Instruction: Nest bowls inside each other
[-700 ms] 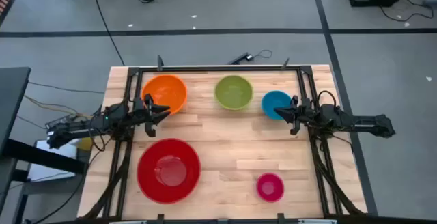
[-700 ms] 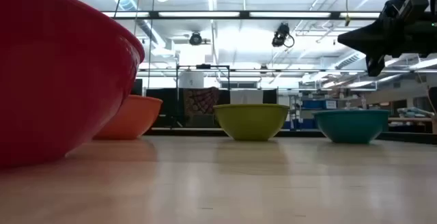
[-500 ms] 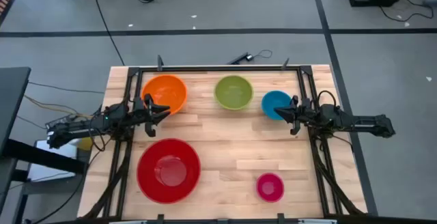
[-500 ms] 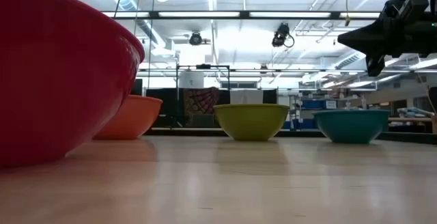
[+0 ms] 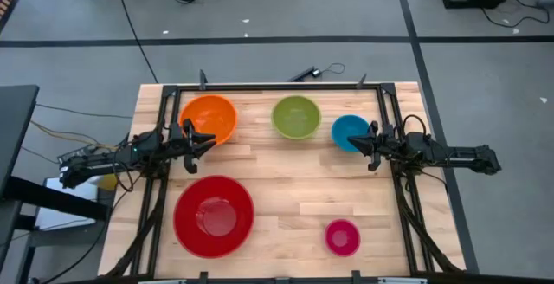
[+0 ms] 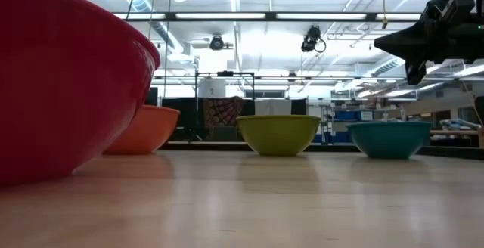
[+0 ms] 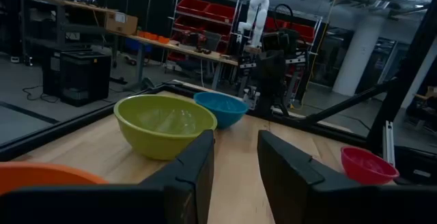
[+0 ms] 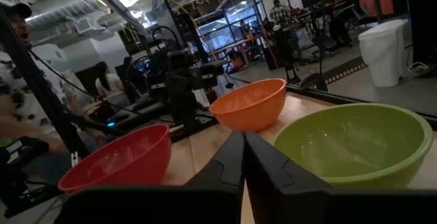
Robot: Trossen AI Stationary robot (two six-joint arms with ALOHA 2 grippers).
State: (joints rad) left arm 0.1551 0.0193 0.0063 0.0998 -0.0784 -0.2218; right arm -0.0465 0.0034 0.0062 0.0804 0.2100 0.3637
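Five bowls rest on their bases on the wooden table: orange [image 5: 209, 118] far left, lime green [image 5: 296, 116] far middle, blue [image 5: 350, 132] far right, large red [image 5: 214, 216] near left, small pink [image 5: 342, 236] near right. My left gripper [image 5: 206, 140] hovers open just near of the orange bowl, pointing right, with nothing between its fingers [image 7: 235, 159]. My right gripper [image 5: 362, 142] is shut and empty, pointing left, beside the blue bowl's near edge and above the table [image 6: 401, 48].
A black metal frame [image 5: 277, 87] runs along the table's far edge and down both sides. Bare wood lies in the middle between the two grippers. In the right wrist view a person [image 8: 17, 80] shows beyond the table's left side.
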